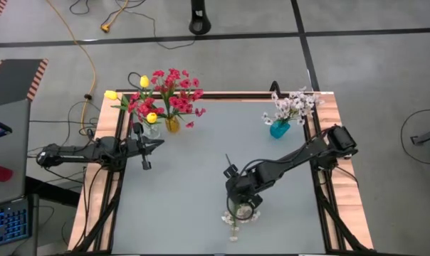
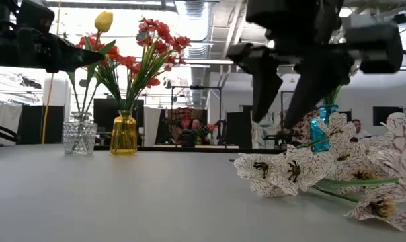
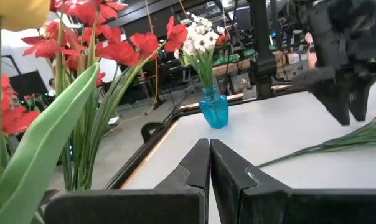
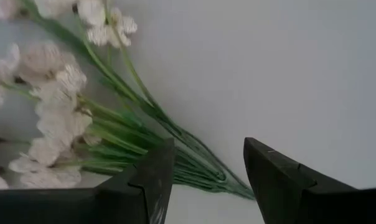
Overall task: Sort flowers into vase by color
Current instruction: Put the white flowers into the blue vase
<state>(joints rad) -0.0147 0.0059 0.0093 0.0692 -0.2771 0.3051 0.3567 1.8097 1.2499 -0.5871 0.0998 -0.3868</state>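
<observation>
From above, the right pincer (image 1: 241, 203) hangs over a white flower spray (image 1: 233, 220) lying near the table's (image 1: 186, 185) front edge, while the left pincer (image 1: 145, 149) waits beside the clear vase (image 1: 151, 130). At table height, the spray (image 2: 304, 171) lies flat. Each wrist view settles the fingers: right pincer (image 4: 206, 168) spread apart above the green stems (image 4: 175, 140), left pincer (image 3: 210, 165) closed, empty.

Even, bright overhead light is seen on the table (image 1: 201, 178), with only faint shadows. In the low view, glare is given off by ceiling lamps (image 2: 189, 10), and the near white spray (image 2: 290, 171) is sharp. The arms are rendered as dark silhouettes.
</observation>
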